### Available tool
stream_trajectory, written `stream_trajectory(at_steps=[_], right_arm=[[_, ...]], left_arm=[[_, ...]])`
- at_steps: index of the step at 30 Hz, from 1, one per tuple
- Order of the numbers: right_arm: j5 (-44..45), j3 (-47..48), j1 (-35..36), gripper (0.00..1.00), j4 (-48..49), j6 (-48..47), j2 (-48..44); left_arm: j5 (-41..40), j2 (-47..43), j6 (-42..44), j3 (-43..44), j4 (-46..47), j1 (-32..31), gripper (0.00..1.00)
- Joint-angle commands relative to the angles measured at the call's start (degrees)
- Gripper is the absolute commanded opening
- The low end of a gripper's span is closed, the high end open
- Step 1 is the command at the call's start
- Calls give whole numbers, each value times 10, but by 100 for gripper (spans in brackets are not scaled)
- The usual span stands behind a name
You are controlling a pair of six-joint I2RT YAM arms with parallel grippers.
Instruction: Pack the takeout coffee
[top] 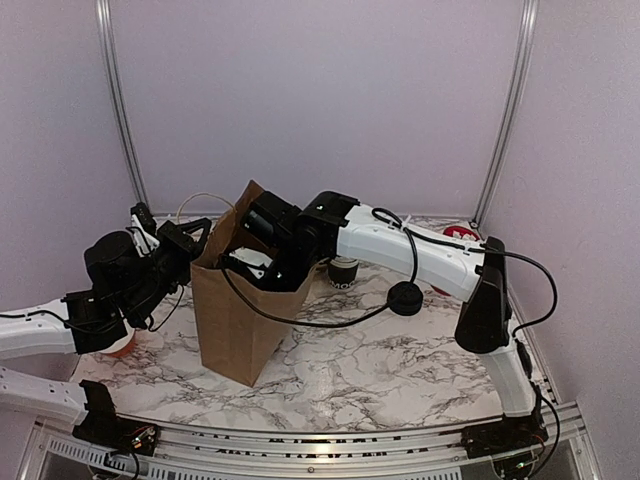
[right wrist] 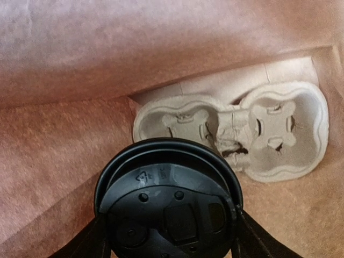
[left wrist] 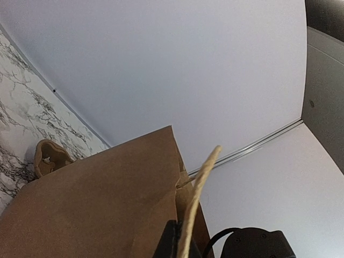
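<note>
The takeout coffee shows in the right wrist view by its round black lid [right wrist: 169, 201]; the cup body is hidden under it. My right gripper [right wrist: 169, 239] is opening around it, one finger on each side, inside the brown paper bag [top: 240, 320]. It hangs above a pulp cup carrier [right wrist: 269, 126] lying on the bag's floor. In the top view the right gripper [top: 255, 262] reaches down into the bag's open mouth. My left gripper [left wrist: 185, 247] is shut on the bag's twine handle [left wrist: 203, 188] at the left rim [top: 192, 238].
A lidless black cup [top: 343, 272] stands right of the bag, with a round black object to its right. A brown moulded object [left wrist: 49, 156] lies on the marble table [top: 380, 370] behind the bag. Something red [top: 462, 232] sits at the back right.
</note>
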Motion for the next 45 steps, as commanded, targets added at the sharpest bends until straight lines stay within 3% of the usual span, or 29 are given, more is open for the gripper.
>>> stream_trajectory(at_steps=[1, 10, 24, 36, 45], right_arm=[[-20, 10, 14, 73, 3, -5, 34], [-12, 5, 16, 77, -7, -14, 34], [57, 73, 16, 96, -4, -24, -34], [91, 72, 17, 98, 6, -41, -85], [137, 54, 9, 98, 56, -32, -123]], left_arm=[[17, -3, 5, -17, -28, 1, 0], [19, -7, 14, -14, -28, 3, 0], [-2, -29, 23, -14, -43, 4, 0], [-8, -32, 25, -6, -62, 6, 0], [85, 9, 81, 45, -61, 5, 0]])
